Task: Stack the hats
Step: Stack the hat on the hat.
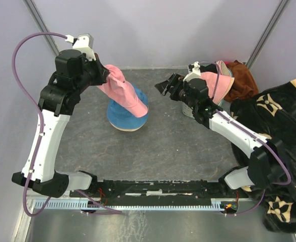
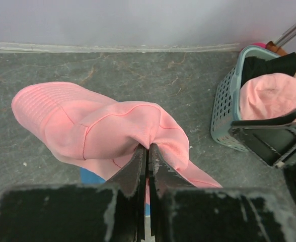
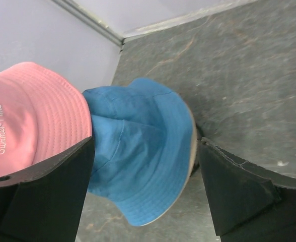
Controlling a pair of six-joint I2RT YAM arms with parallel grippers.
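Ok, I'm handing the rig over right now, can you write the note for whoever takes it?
Left gripper: shut on a pink hat, hanging with its lower end over the blue hat.
Right gripper: open, empty, between the blue hat and the teal basket.
Blue hat lies on the table; a pink cloth sits in the basket.
Done: blue hat is the base.
Left: release the pink hat onto it.

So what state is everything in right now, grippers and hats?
left gripper: shut on the held pink hat
held pink hat: bunched, lifted, hanging over the blue hat
blue hat: lying on the table
right gripper: open, empty
pink cloth: in the teal basket
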